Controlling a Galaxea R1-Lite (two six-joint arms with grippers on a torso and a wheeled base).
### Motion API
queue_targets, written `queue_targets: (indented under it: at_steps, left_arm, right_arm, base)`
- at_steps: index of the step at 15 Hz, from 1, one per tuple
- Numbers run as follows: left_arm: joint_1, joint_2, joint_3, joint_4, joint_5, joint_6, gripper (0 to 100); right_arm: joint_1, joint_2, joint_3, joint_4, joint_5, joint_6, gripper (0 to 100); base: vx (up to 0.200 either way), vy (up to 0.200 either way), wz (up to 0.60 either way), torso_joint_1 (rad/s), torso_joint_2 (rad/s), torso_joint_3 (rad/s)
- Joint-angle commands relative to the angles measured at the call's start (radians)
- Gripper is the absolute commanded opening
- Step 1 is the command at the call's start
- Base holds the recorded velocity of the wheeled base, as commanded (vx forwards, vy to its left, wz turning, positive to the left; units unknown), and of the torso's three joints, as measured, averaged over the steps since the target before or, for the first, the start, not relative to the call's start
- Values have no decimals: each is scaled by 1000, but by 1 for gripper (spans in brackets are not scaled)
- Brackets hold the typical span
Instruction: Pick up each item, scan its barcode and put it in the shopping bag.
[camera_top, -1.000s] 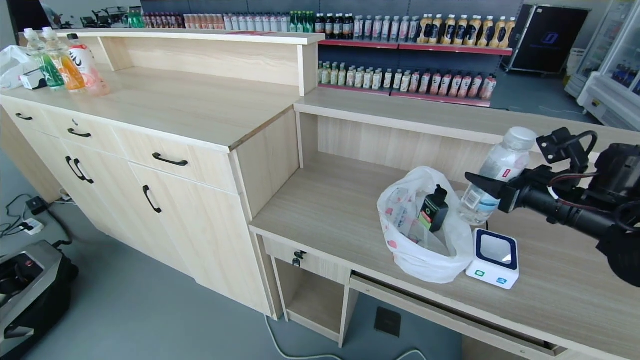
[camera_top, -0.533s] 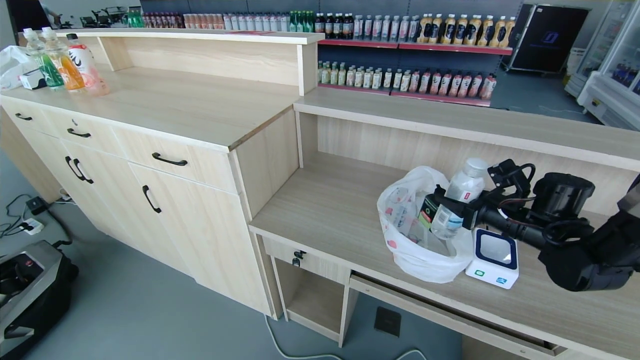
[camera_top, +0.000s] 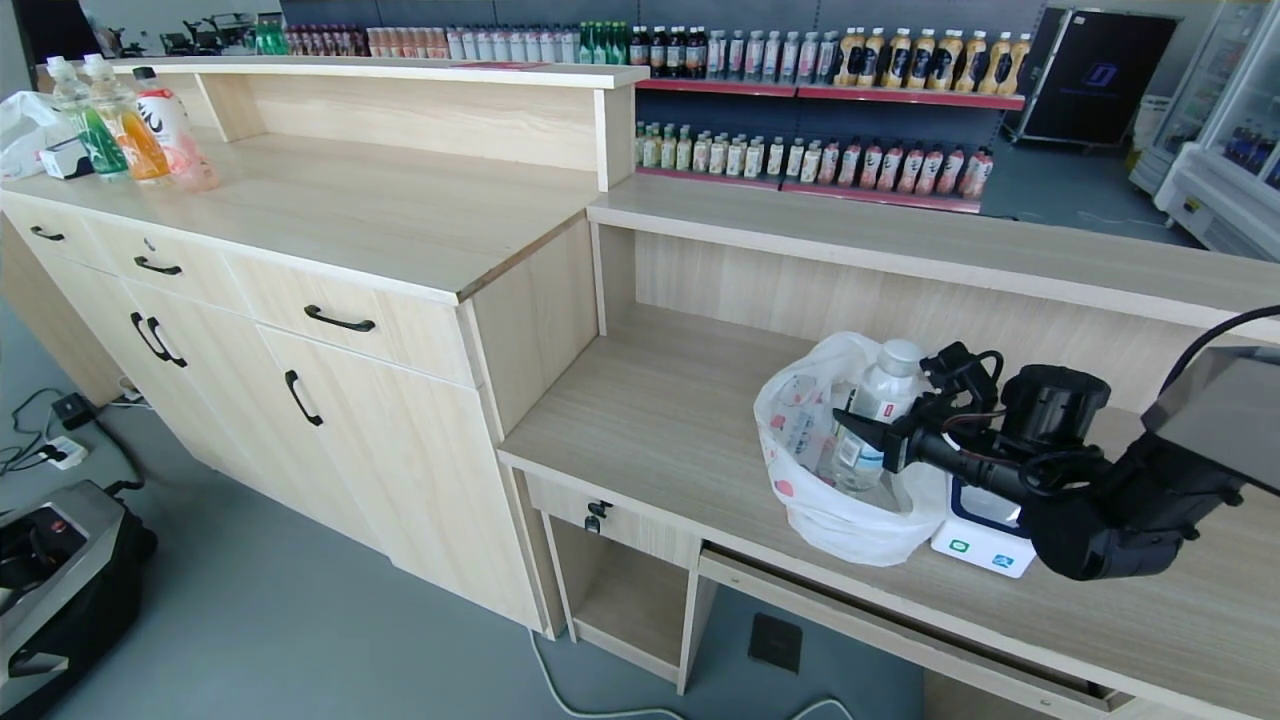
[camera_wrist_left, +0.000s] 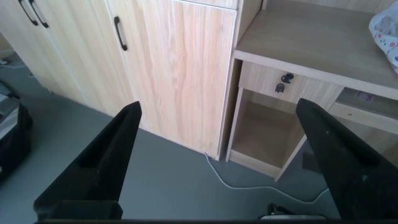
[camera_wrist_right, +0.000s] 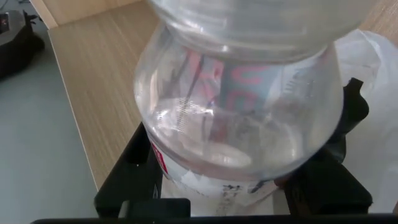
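The right gripper (camera_top: 868, 432) grips a clear water bottle (camera_top: 880, 400) around its middle, the bottle's lower half sitting in the open mouth of the white shopping bag (camera_top: 830, 520) directly below the fingers. A white scanner (camera_top: 985, 548) stands just beside the bag, under that arm's wrist. The left gripper (camera_wrist_left: 217, 109) hangs spread wide and empty above the grey floor (camera_wrist_left: 168, 186), in front of the wooden counter (camera_wrist_left: 298, 37).

right pincer (camera_top: 868, 432) clamped, left pincer (camera_wrist_left: 219, 106) spread
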Motion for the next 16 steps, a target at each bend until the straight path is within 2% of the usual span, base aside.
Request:
queue_targets:
  at_steps: [1,16]
  left_arm:
    - [1,0,0,0,0,0,100]
    - [1,0,0,0,0,0,100]
  right_arm:
    - [-4,40,1,-1,0,-11,0]
    - [-8,121,-5,-27,0,-28,0]
  base:
    - [0,0,0,0,0,0]
    - [0,0,0,0,0,0]
